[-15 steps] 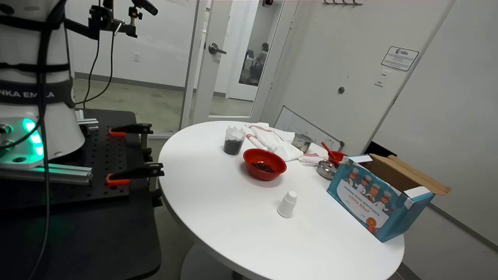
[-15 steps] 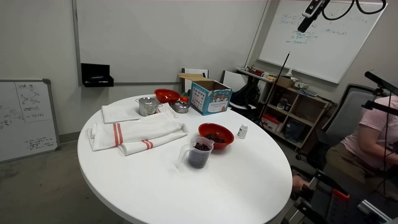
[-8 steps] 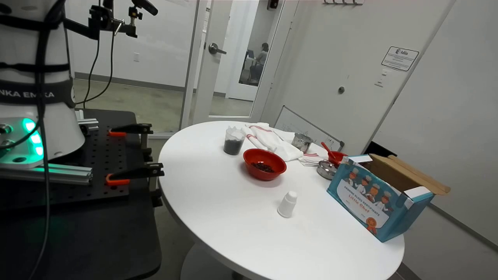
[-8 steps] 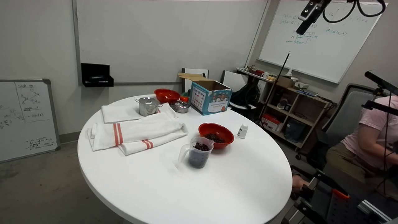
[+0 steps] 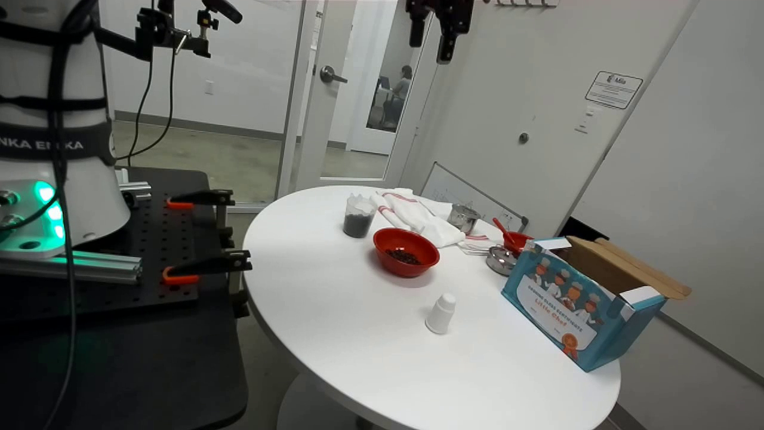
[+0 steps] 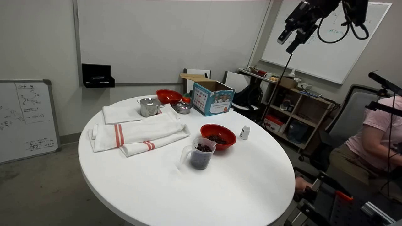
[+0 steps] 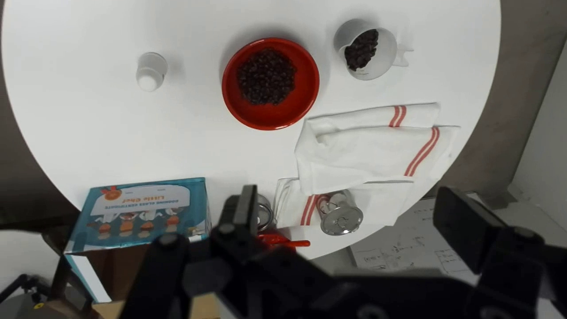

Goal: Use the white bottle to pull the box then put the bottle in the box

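The small white bottle [image 5: 440, 314] stands upright on the round white table, near the red bowl; in the wrist view the bottle [image 7: 151, 71] is at the upper left. The blue box [image 5: 561, 304], its brown flaps raised, sits at the table's edge with its top open. Its printed side [image 7: 141, 212] appears at lower left in the wrist view. High above the table, well apart from bottle and box, my gripper [image 6: 286, 45] hangs with its fingers spread wide. Nothing is between the fingers of the gripper [image 7: 345, 190] in the wrist view.
A red bowl [image 7: 305, 84] of dark beans and a clear measuring cup [image 6: 201, 158] stand near the bottle. White towels [image 6: 138, 133] with red stripes lie beyond. A steel pot [image 6: 150, 108], a small lidded pan [image 6: 182, 107] and another red bowl [image 6: 168, 95] are by the box.
My gripper has come down into an exterior view where it was out of sight, and shows lower and further left in an exterior view. Bottle and box have stayed put.
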Tool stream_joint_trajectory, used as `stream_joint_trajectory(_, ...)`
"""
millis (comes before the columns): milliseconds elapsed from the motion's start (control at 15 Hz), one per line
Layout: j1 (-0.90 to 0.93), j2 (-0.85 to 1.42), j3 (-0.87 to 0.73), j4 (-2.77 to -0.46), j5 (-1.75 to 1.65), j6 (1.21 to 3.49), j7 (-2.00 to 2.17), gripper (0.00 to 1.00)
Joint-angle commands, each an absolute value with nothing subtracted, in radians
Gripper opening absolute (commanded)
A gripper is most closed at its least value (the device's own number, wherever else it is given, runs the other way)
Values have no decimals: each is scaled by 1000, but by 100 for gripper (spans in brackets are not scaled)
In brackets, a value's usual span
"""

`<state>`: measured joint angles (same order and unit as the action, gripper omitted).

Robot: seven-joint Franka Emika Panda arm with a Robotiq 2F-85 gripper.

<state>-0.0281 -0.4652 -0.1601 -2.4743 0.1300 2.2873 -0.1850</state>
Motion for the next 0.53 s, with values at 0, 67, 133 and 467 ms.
stream_joint_trajectory(0,-59,-342,-141,-2454,110,2384,-121,100)
stream_joint_trajectory(67,-65,-309,-138,-2444,104,2406,-107,100)
stream_joint_trajectory(133,-70,-271,-140,-2430,103,2424,-97,100)
stream_joint_trajectory(467,-76,-250,-149,-2436,132,2442,-99,100)
